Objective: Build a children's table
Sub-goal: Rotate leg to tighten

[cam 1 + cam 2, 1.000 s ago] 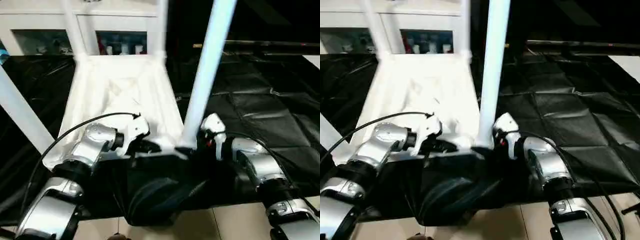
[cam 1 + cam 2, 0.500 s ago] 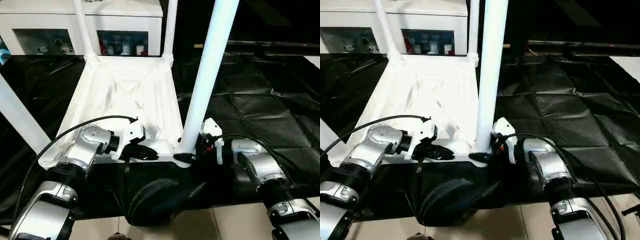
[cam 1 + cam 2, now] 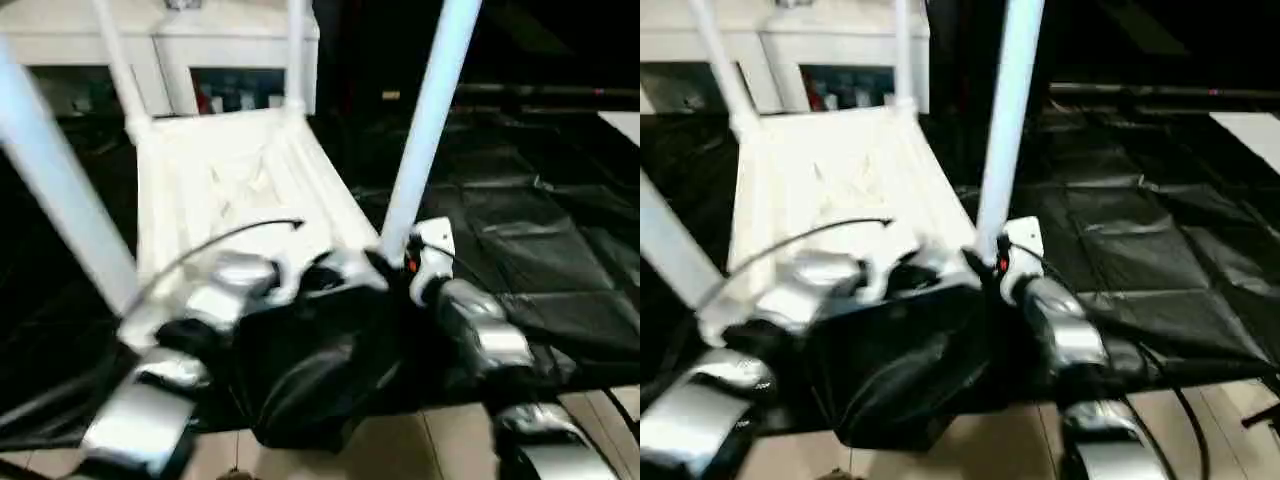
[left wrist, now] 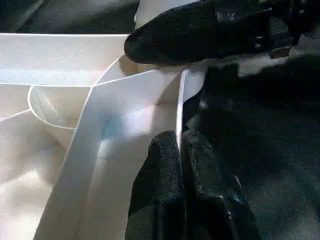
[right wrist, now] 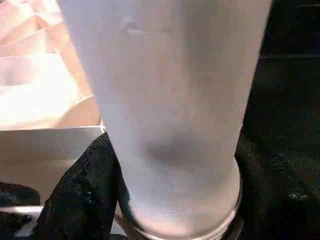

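Observation:
The children's table lies upside down, its ribbed white tabletop (image 3: 230, 180) facing up. White legs stand up from its corner sockets: near right leg (image 3: 425, 130), near left leg (image 3: 60, 190), and two at the far corners (image 3: 297, 50). My left gripper (image 3: 330, 275) is shut on the tabletop's thin near rim (image 4: 178, 105), which its fingertips (image 4: 160, 165) pinch. My right gripper (image 3: 395, 265) is closed around the base of the near right leg (image 5: 170, 100), with a black finger (image 5: 85, 200) on either side of it.
A white cabinet (image 3: 160, 50) with glass doors stands behind the table. A black sheet (image 3: 560, 220) covers the worktop to the right. A crumpled black bundle (image 3: 310, 370) lies below my grippers, with pale floor tiles (image 3: 400, 450) beyond the sheet's near edge.
My right gripper's fingers have closed in on the near right leg. The table has shifted and turned, and its near right corner now sits higher in the picture with both grippers.

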Tool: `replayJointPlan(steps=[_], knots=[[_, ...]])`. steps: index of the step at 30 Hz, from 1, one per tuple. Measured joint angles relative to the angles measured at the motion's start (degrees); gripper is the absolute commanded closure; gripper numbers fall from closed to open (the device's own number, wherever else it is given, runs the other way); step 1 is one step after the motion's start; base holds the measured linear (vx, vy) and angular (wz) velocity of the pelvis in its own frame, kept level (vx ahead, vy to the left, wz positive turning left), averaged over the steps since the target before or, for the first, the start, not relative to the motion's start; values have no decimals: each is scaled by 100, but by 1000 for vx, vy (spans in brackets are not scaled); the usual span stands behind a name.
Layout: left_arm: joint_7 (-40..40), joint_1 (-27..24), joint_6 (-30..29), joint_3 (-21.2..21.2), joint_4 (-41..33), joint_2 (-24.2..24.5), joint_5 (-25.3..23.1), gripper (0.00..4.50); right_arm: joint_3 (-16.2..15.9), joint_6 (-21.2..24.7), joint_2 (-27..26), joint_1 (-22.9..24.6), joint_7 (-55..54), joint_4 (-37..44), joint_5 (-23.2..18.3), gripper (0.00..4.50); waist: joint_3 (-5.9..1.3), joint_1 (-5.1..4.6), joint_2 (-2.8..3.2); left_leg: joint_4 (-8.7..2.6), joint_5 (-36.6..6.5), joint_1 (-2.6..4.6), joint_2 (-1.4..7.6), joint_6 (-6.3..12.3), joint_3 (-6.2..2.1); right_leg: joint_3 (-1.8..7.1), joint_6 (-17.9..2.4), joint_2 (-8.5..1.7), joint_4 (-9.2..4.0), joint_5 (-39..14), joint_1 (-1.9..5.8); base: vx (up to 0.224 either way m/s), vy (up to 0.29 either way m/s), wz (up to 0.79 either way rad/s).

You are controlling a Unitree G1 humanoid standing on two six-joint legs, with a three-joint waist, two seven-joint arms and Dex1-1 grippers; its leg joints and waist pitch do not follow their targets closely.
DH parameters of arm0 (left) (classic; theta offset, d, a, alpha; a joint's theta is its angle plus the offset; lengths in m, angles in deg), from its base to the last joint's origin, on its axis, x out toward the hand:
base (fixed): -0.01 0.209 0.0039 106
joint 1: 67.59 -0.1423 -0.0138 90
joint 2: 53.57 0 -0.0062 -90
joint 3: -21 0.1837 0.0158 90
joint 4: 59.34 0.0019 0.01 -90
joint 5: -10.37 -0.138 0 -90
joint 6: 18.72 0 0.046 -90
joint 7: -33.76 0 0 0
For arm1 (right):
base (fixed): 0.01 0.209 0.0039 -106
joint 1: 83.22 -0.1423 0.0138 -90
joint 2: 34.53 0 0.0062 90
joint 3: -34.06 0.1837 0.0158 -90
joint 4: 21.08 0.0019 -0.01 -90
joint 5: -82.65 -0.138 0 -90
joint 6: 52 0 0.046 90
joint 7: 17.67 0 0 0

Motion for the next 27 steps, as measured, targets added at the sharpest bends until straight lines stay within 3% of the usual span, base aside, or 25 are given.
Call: replayJointPlan(steps=[1, 4, 7, 11, 16, 20, 23, 27], knots=[[0, 0, 11, 0, 0, 0, -2, 450, 1, -18, 0, 1, 1, -2, 0, 106, -1, 0, 2, -2, 0, -1, -1, 0, 0, 1, -3, 0, 0, 2, 0, 0, 0, 0], [-36, -5, 44, -8, -1, 24, -2, 450, 3, -57, 4, 14, 188, 3, 9, 104, -3, -13, 16, -3, 0, -5, 0, 0, -2, -4, -14, 0, 0, 10, -2, 0, 0, 0], [-265, -60, 129, -23, -66, 148, 16, 450, -21, -64, 127, 40, 677, 22, 5, 63, -3, -22, 16, -8, 0, -5, 1, 0, -4, -8, -13, 0, 0, 10, -5, 0, 0, 0], [-1095, -284, 251, -35, -355, 579, 150, 450, -421, 54, 600, 198, 2102, 304, -143, 63, -3, -42, 16, -25, 0, -5, 11, 0, -6, -17, -11, 10, 0, 9, -14, 0, 0, 0], [-2170, -492, 261, 50, -684, 977, 381, 450, -955, 181, 1162, 216, 3632, 574, -191, 63, -1, 30, 18, -26, -1, -17, 20, -1, -2, -26, -16, 14, -2, 4, -19, 0, 0, 0], [-2819, -560, 201, 129, -804, 1228, 525, 450, -1290, 21, 1493, 204, 4614, 612, -137, 63, 1, 66, 13, -19, -2, -20, 20, 0, 0, -24, -18, 12, -3, 4, -19, 0, 0, 0], [-2945, -587, 209, 135, -832, 1266, 532, 450, -1414, -77, 1625, 117, 4914, 555, -70, 63, 3, 71, 10, -15, -2, -19, 20, 0, 0, -24, -20, 12, 0, 5, -17, 0, 0, 0], [-2999, -595, 211, 132, -864, 1322, 543, 450, -1418, -34, 1594, 19, 4974, 479, -99, 95, 4, 60, 8, -15, -2, -19, 21, -1, 0, -25, -20, 12, 2, 5, -19, 0, 0, 0]])
